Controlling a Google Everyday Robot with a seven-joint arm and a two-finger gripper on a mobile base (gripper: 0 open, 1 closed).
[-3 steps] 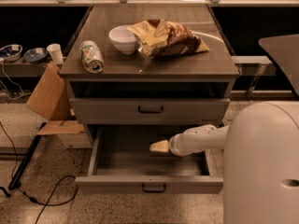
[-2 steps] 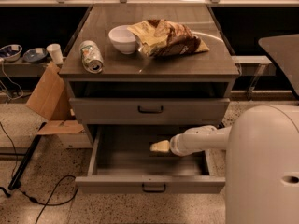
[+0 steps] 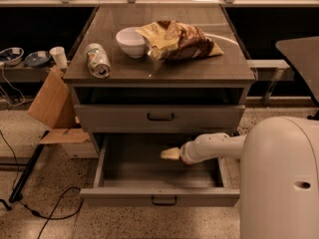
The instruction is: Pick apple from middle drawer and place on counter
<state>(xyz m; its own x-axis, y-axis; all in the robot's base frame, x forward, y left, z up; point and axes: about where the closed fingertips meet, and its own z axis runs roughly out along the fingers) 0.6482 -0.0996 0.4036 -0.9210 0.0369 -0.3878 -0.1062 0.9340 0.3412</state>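
Middle drawer (image 3: 124, 196): pulled open. Gripper (image 3: 169, 154): inside it, pointing to 9 o'clock; grip state cannot be told. Counter (image 3: 199, 68): bowl (image 3: 132, 41) at 11 o'clock.

Warm dim light — sheen on counter (image 3: 199, 69), claw (image 3: 169, 154) in shadowed middle drawer (image 3: 134, 171)

Counter (image 3: 199, 68) is showing dk wood-grain surf. w/ slight sheen. Middle drawer (image 3: 159, 195) is looking like matt grey metal. Gripper (image 3: 168, 154), sitting inside that drawer, is looking like smooth pale plastic. Arm (image 3: 214, 146) shell is reading smooth white, semi-gloss. Bag (image 3: 179, 40) is glinting, crinkly foil. Can (image 3: 97, 60) is shining like metal. Cardboard box (image 3: 50, 101) is looking matt.
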